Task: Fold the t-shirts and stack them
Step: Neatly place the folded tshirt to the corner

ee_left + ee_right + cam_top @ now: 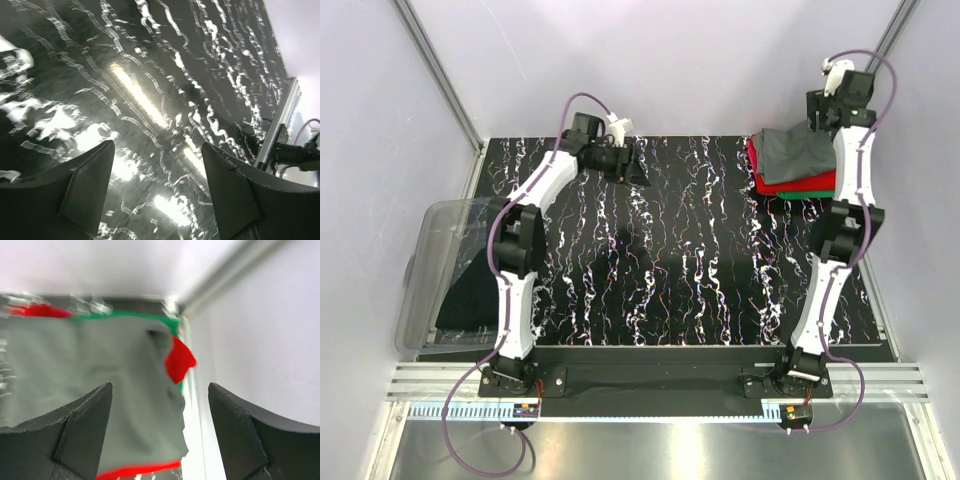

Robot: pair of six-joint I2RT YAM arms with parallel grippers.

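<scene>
Handling these shirts calls for a soft-goods grip: judge each one light, limp and easily dragged, with no stiffness to keep a fold in place once you disturb it. The stack sits at the far right corner of the table (650,250), with the grey shirt (795,148) on top, the red shirt (815,184) beneath it and the green shirt (125,315) at the bottom, showing only as a thin edge. The right gripper (160,390) hangs above the grey shirt with its jaws spread wide and nothing between them. The left gripper (157,150) hovers over bare table near the far middle, jaws likewise wide apart and empty. A black shirt (470,295) lies bunched in the clear tub (425,235) at the left edge, and it is probably the next item to fetch. Take it by pinching a raised ridge or a hem, not flat cloth, since thin fabric may slip from a shallow bite. Expect the rest to trail and catch on the tub wall, so lift well clear before you travel. Avoid brushing the stack; its top layer looks loosely folded and would shift readily.
</scene>
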